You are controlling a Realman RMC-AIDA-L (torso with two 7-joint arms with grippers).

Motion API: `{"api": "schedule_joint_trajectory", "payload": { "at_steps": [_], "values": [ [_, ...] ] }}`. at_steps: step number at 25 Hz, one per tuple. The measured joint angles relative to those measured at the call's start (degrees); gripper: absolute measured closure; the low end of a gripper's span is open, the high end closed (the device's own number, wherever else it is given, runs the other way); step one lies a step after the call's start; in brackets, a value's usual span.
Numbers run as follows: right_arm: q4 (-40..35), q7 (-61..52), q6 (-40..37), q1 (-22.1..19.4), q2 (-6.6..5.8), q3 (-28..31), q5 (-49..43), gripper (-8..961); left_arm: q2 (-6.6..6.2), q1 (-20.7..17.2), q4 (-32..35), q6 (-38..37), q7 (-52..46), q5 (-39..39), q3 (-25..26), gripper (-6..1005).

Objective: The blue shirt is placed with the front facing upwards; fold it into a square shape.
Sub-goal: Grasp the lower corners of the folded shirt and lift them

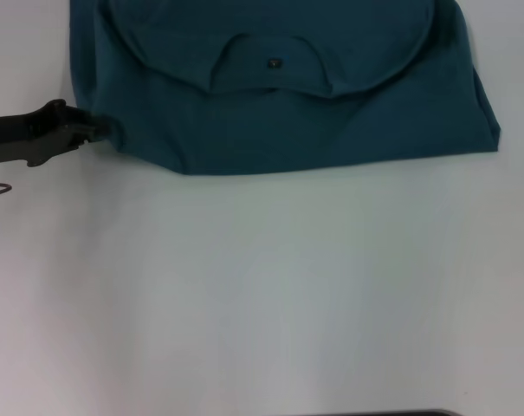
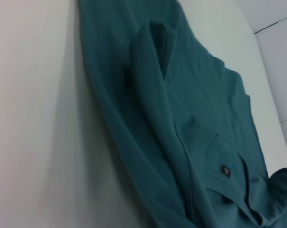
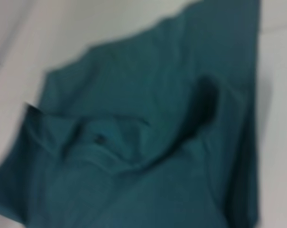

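Left gripper [image 1: 95, 130] reaches in from the robot's left, low over the white table [image 1: 262, 295], its tip touching the near-left edge of the blue shirt [image 1: 279, 95]; whether its fingers have closed on the cloth cannot be told. Right gripper shows in no view. Beyond a wide bare stretch of table, the shirt lies at the far side, partly folded, with a curved flap turned over its middle. On that flap the collar and small dark neck label [image 1: 274, 62] show
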State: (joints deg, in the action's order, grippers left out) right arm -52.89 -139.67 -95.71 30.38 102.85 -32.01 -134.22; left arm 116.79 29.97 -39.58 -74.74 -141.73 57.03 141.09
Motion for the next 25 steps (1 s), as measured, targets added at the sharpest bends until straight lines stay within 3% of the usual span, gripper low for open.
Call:
{"api": "schedule_joint_trajectory", "payload": {
  "at_steps": [6,9,17,21,25],
  "values": [
    [0.92,0.56,1.9,1.86,2.34,-0.34,-3.16,59,0.2,-0.64,-1.38,-1.49,0.04,-0.05,0.27,886],
    [1.38,0.69,2.54,1.86,2.78,-0.3,-3.12,60,0.09,-0.67,-1.43,-1.86,0.07,-0.07,0.34,886],
    [2.97,4.58,6.19,0.74,5.55,0.14,-3.01,65,-0.12,-0.7,-1.56,-1.89,0.66,0.16,0.55,887],
    [6.33,4.94,8.31,0.74,5.79,1.22,-2.85,67,-0.14,-0.79,-1.56,-1.79,0.67,0.09,0.6,887],
    [9.16,2.04,10.71,1.02,4.98,2.26,-2.91,67,-0.16,-0.81,-1.56,-1.81,0.67,0.03,0.59,887]
  ]
}}
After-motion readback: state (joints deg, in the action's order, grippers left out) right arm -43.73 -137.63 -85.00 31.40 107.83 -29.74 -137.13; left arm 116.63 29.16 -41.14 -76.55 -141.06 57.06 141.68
